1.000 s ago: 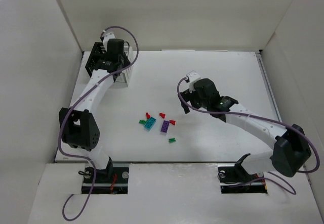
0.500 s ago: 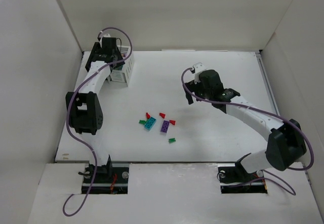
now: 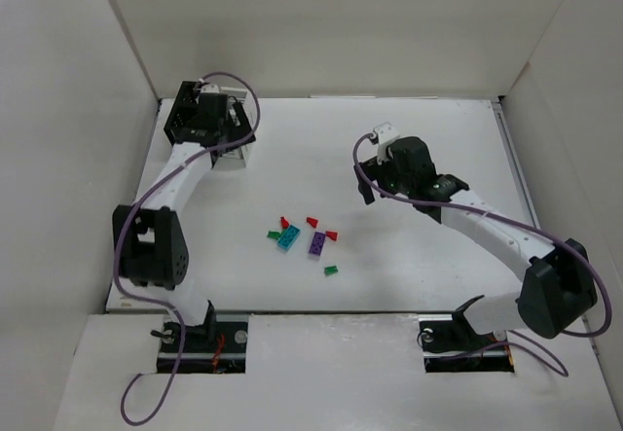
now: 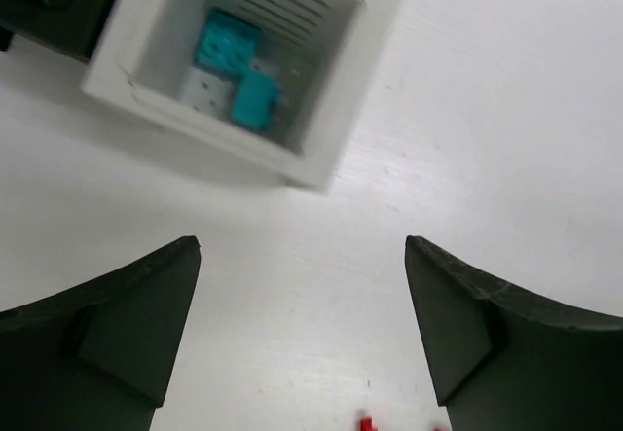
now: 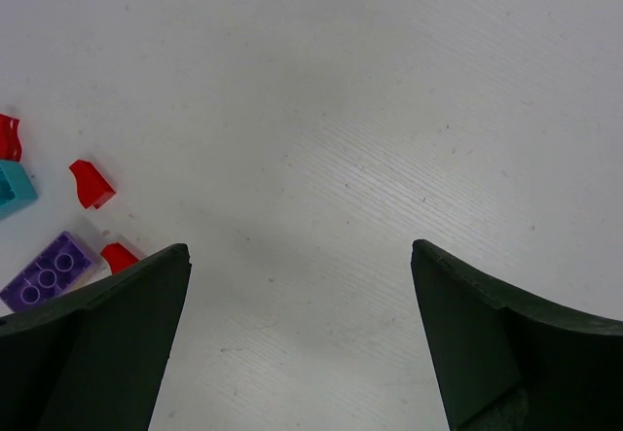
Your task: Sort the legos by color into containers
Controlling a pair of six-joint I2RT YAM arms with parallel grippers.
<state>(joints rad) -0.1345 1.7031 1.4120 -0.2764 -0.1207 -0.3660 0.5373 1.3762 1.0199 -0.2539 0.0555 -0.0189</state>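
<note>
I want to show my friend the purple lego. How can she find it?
On the white table, find the little bunch of loose legos near the middle. The purple brick lies just right of the teal brick, a red wedge beside it. It is the only purple piece, flat with round studs on top.

Bright, even, diffuse light fills all three views, and the white table (image 3: 292,159) shows no glare. Shadows under the arms are soft and faint. In the left wrist view, the white bin (image 4: 224,144) at 11 o'clock is smeared with blur. The right wrist view is sharp, with the table's grain crisp.
</note>
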